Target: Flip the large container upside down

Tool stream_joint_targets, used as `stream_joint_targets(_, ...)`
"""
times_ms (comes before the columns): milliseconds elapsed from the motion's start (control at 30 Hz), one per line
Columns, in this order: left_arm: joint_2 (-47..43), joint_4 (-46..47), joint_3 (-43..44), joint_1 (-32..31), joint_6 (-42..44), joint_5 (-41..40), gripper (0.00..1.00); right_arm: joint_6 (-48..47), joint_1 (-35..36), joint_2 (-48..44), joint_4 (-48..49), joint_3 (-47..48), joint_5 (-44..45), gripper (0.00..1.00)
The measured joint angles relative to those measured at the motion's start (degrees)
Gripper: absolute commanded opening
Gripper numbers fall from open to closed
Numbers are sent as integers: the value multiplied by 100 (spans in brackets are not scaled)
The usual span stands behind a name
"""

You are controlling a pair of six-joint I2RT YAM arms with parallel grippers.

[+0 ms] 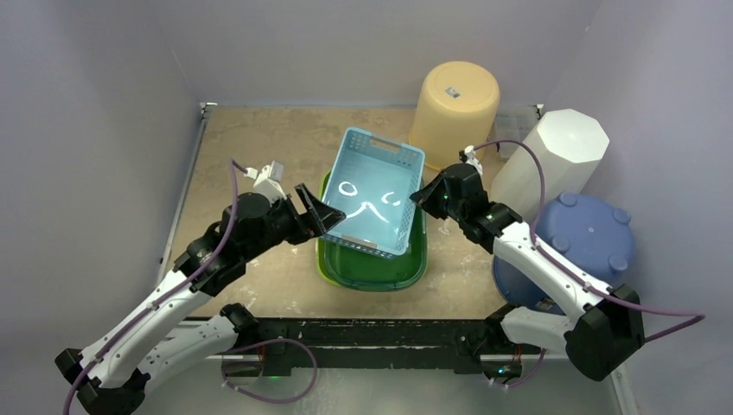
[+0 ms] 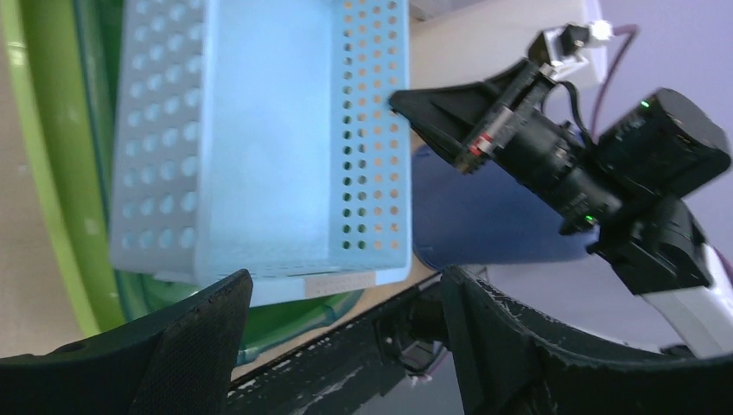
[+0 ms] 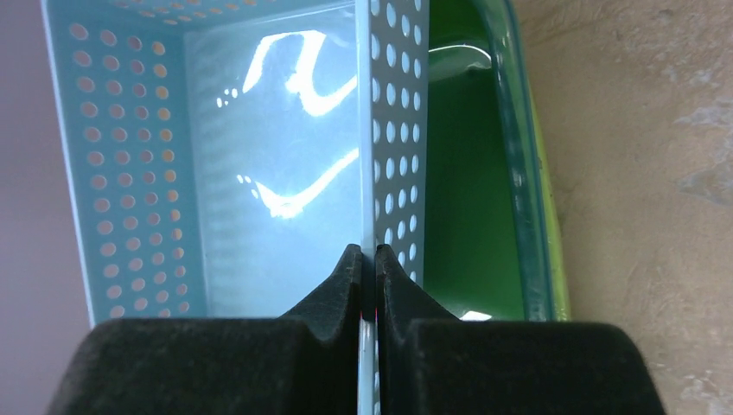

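A light blue perforated basket (image 1: 376, 194) stands tilted, its near end down inside a larger green tub (image 1: 372, 272) at mid-table. My right gripper (image 1: 419, 197) is shut on the basket's right side wall; in the right wrist view the pads (image 3: 369, 251) pinch the thin wall (image 3: 259, 173), with the green tub (image 3: 467, 173) beside and below it. My left gripper (image 1: 321, 216) is open just left of the basket and holds nothing. In the left wrist view its fingers (image 2: 346, 285) spread wide below the basket (image 2: 259, 130) and the tub rim (image 2: 52, 173).
An upturned yellow bucket (image 1: 454, 99) stands at the back. A white octagonal bin (image 1: 562, 156) and an upturned blue tub (image 1: 588, 242) stand at the right, close behind my right arm. Walls close in the table's left, back and right.
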Motion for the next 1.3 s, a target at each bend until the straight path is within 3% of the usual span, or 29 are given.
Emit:
stream_joint_targets(267,-46,1043,-535,-2,-382,942,78,553,-37,269,282,-61,-151,0)
stream_joint_targets(667,146,2124,-1456,0,-785,1252,76,833,-44,483,433,-61,-321,0)
stream_joint_targets(867,162,2199,-1471,0,-796,1239,78,844,-63,485,442,-61,-319,0)
stream_joint_targets(1300,212,1193,-1198,-2,-354,1027,76,901,-74,929,632,-61,-763,0)
